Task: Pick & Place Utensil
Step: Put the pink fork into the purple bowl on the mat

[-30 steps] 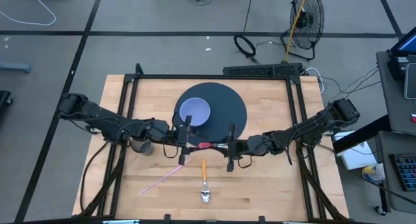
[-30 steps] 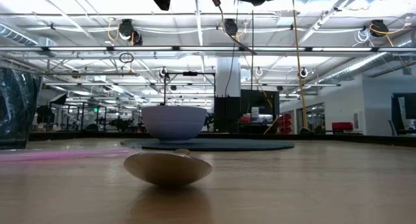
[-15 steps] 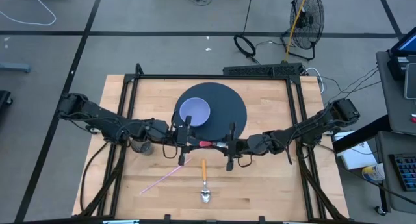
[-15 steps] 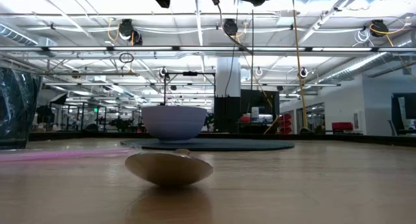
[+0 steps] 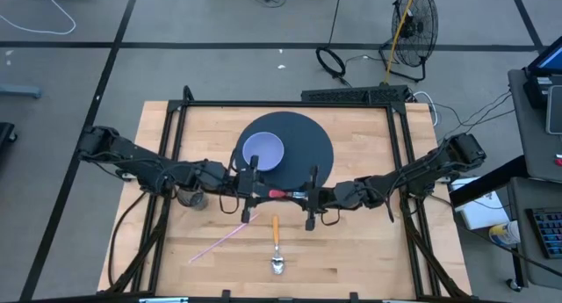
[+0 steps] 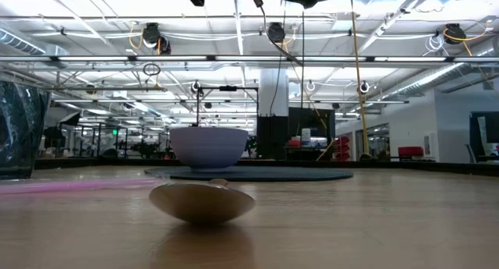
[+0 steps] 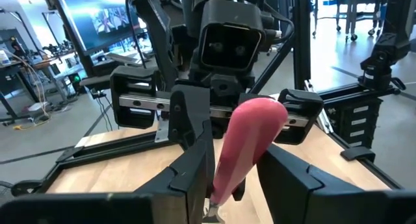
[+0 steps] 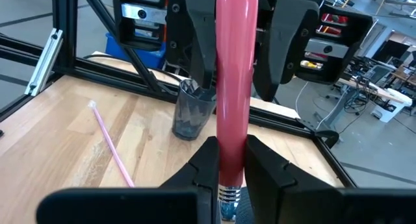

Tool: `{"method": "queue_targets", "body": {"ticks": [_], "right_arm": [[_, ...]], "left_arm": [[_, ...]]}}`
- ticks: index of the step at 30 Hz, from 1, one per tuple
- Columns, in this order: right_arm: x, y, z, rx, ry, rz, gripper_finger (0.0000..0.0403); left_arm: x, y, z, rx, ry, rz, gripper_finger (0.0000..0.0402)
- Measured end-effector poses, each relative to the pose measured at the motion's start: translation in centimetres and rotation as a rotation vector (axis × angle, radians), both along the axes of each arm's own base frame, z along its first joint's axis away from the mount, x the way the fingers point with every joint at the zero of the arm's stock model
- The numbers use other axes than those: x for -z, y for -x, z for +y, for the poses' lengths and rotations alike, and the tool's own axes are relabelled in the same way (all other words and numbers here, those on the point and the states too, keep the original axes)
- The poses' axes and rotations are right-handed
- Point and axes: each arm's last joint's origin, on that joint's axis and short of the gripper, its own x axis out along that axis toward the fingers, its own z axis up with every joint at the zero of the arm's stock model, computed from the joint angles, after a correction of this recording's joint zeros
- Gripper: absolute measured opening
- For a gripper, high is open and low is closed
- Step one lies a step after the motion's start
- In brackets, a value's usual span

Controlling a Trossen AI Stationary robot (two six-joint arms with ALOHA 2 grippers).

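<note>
Nearest the front edge of the tabletop (image 5: 369, 250) lies a spoon (image 5: 277, 250) with an orange-tinted handle, its bowl toward the front; in the low view that bowl (image 6: 202, 202) sits rounded side down on the wood. Just to its left a thin pink straw (image 5: 219, 240) lies at a slant, apart from the spoon.

Above these, over the middle of the tabletop, the two arms meet tip to tip. The right end effector (image 5: 301, 198) has its fingers (image 8: 263, 165) pressed onto the metal end of a pink-handled utensil (image 5: 277, 195), which sticks out level toward the other arm, up in the air and clear of the wood. The left end effector (image 5: 253, 194) faces it with the rounded end of the pink handle (image 7: 247, 139) between its fingers (image 7: 195, 165); the fingers stand a little spread to either side of the handle, and I cannot tell whether they touch it.

Beside the left arm, a dark translucent cup (image 5: 190, 198) stands upright on the tabletop.

Farther back, a round dark mat (image 5: 307, 149) lies flat, with a pale lavender bowl (image 5: 262, 150) standing on its left part. Beyond the tabletop, a floor fan (image 5: 413, 22) stands on the grey floor.
</note>
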Motion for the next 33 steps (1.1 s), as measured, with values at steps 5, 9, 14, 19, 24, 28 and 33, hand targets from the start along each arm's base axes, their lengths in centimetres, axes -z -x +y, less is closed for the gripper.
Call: {"method": "queue_targets", "body": {"ticks": [5, 9, 14, 19, 24, 28, 33], "right_arm": [[-0.05, -0.05, -0.06, -0.022, -0.003, -0.006, 0.0041], [-0.11, -0.07, -0.06, -0.030, -0.015, -0.013, 0.0041], [-0.10, -0.07, -0.05, -0.036, -0.013, -0.012, 0.0041], [-0.10, -0.07, -0.04, -0.037, -0.013, -0.011, 0.0041], [-0.09, -0.07, -0.04, -0.037, -0.012, -0.011, 0.0052], [-0.09, -0.06, -0.03, -0.039, -0.010, -0.011, 0.0059], [-0.09, -0.06, -0.03, -0.039, -0.010, -0.011, 0.0060]], "left_arm": [[0.32, -0.26, 0.16, 0.001, 0.000, 0.010, 0.0106], [0.32, -0.26, 0.20, 0.000, -0.023, 0.007, 0.0069], [0.32, -0.26, 0.20, 0.000, -0.031, 0.007, 0.0069], [0.31, -0.26, 0.21, -0.004, -0.029, 0.006, 0.0074], [0.31, -0.26, 0.21, -0.004, -0.029, 0.005, 0.0070], [0.30, -0.26, 0.21, -0.004, -0.031, 0.004, 0.0070], [0.30, -0.26, 0.21, -0.004, -0.031, 0.004, 0.0071]]}}
